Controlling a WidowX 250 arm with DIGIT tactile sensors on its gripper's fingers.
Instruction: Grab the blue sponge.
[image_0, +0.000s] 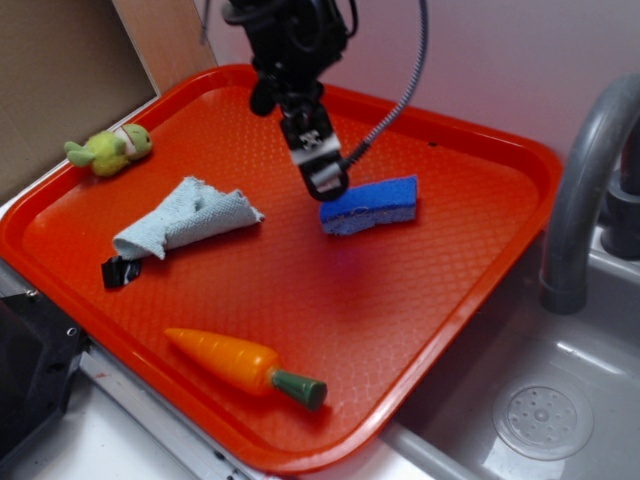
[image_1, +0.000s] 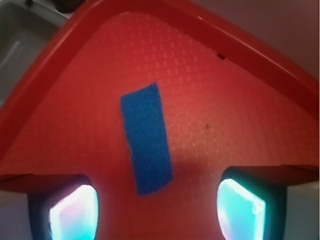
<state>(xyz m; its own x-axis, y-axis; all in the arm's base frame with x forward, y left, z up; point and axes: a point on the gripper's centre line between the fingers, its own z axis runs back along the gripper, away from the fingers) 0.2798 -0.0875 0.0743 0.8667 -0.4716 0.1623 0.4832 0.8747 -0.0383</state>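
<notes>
Two fingertips (image_1: 75, 212) of my pincer (image_1: 157, 210) stand spread wide, released and holding nothing, so the blue sponge (image_1: 146, 137) can fit between them. It lies flat mid-frame on the red tray (image_1: 60, 90), its near end still beyond and below my pads.

Black arm (image_0: 285, 45) with grey braided cable (image_0: 405, 85), black end effector (image_0: 325, 180) bearing white label.
</notes>
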